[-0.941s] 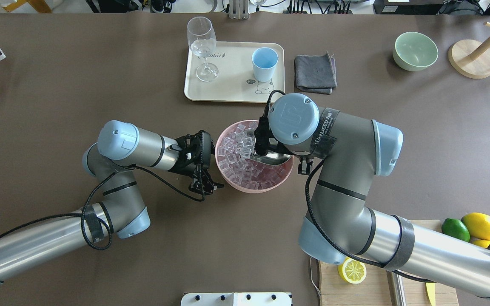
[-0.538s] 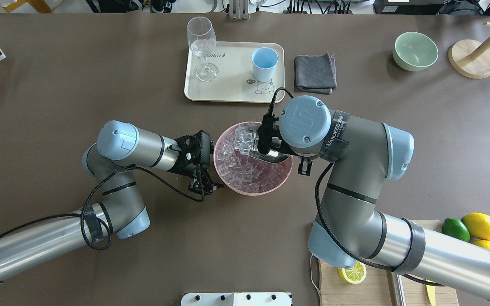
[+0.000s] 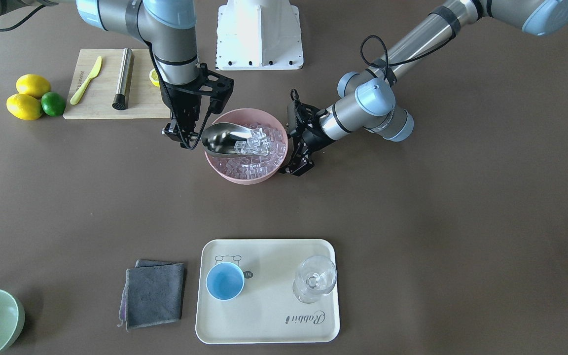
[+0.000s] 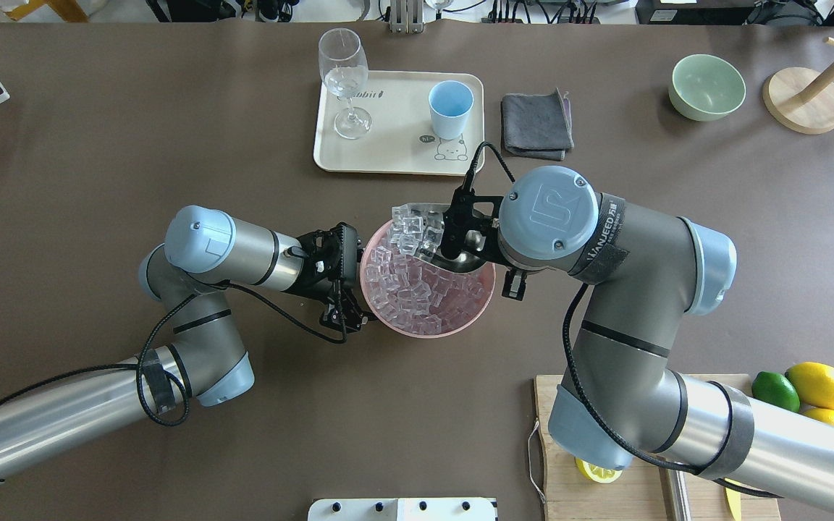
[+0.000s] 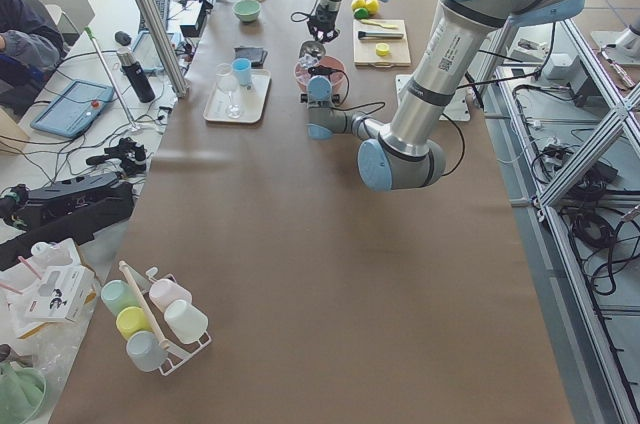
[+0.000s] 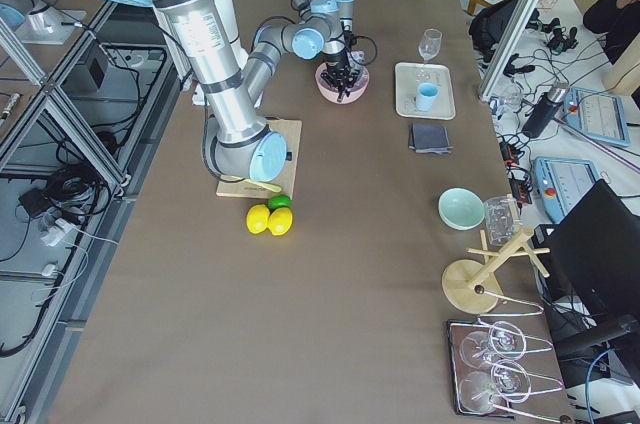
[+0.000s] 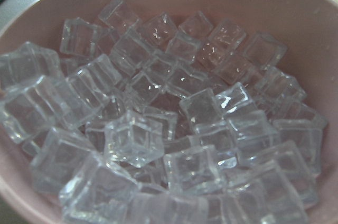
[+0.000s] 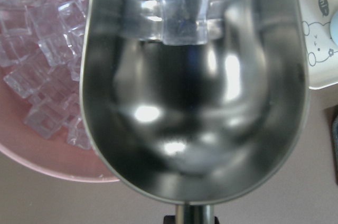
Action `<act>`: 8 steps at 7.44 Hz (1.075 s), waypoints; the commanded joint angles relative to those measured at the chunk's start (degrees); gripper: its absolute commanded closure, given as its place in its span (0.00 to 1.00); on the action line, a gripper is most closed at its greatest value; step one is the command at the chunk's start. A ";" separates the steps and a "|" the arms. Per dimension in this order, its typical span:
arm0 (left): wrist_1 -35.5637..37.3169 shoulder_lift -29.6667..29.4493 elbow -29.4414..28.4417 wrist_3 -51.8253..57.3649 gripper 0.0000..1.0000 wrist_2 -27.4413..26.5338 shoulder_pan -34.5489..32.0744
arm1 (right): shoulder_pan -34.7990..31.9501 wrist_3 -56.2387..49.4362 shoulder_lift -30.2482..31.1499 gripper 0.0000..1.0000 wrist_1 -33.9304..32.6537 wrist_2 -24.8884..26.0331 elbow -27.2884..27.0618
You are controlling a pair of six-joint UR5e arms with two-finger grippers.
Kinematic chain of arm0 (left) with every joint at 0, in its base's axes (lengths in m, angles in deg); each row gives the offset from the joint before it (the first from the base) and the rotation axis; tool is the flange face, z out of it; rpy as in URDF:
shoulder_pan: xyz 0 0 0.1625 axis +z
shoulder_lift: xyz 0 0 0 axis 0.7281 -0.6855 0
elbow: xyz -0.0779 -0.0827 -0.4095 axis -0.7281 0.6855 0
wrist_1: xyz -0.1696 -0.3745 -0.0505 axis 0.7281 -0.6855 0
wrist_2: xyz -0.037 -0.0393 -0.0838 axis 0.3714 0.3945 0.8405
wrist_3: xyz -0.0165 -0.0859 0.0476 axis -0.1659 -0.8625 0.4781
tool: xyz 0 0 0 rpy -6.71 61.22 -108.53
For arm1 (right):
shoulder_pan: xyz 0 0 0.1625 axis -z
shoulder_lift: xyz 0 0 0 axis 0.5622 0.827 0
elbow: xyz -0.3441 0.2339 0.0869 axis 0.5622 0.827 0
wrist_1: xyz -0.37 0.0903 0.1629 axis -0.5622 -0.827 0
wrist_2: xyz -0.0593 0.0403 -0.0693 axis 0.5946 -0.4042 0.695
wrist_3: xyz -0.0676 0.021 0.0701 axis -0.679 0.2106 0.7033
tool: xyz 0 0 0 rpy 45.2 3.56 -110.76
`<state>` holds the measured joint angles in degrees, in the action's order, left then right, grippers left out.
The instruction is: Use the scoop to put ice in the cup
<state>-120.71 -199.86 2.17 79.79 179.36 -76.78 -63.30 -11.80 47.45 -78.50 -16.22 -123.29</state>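
My right gripper (image 3: 183,135) is shut on the thin handle of the steel scoop (image 3: 225,138). It holds the scoop raised over the far rim of the pink bowl (image 4: 424,333). Several ice cubes (image 4: 413,220) sit at the scoop's open mouth, and one shows in the right wrist view (image 8: 184,17). The bowl holds many more ice cubes (image 7: 158,129). My left gripper (image 4: 350,317) sits at the bowl's left rim and is open. The light-blue cup (image 4: 450,107) stands empty on the cream tray (image 4: 395,158), beyond the bowl.
A clear stemmed glass (image 4: 344,79) stands on the tray's left. A grey cloth (image 4: 536,124) lies right of the tray, with a pale green bowl (image 4: 706,87) further right. A cutting board (image 3: 91,106) with a steel cylinder (image 3: 122,79), lemons and a lime lies near the right arm.
My right arm has lifted the scoop out of the ice pile with cubes in it and drawn it toward the bowl's far rim. The bowl shifted slightly. The left arm stayed put.
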 commanded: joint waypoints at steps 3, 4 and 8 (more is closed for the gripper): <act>-0.09 0.11 0.09 -0.17 0.02 0.52 -0.52 | -0.09 8.55 12.72 1.00 11.03 -0.85 -11.45; -0.09 0.55 0.17 -0.35 0.02 0.79 -1.75 | -0.09 9.09 13.17 1.00 12.46 -0.76 -11.28; 2.53 2.65 0.09 -0.61 0.02 9.65 -10.79 | -12.09 17.35 8.73 1.00 11.69 -17.67 3.61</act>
<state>-119.96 -198.16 2.30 79.15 185.97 -83.78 -69.04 3.32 60.02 -66.39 -25.48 -127.70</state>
